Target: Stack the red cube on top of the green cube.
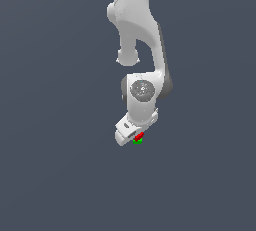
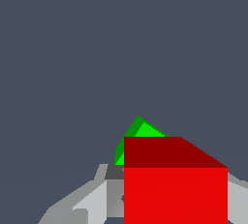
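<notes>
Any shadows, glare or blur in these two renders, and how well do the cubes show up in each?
Exterior view: flat even lighting, no cast shadows or glare; the red cube and green cube are tiny specks under the gripper. Wrist view: sharp, unblurred; the red cube fills the foreground, its faces differently shaded, hiding most of the green cube.

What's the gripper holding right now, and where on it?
The gripper holds the red cube between its fingers, apparently by opposite side faces; contact points are hidden. The green cube shows just beyond it.

Glossy white rounded arm (image 1: pixel 145 40), dark grey joint bands, grey circular joint cap (image 1: pixel 142 90), boxy white pincer (image 1: pixel 133 136)
</notes>
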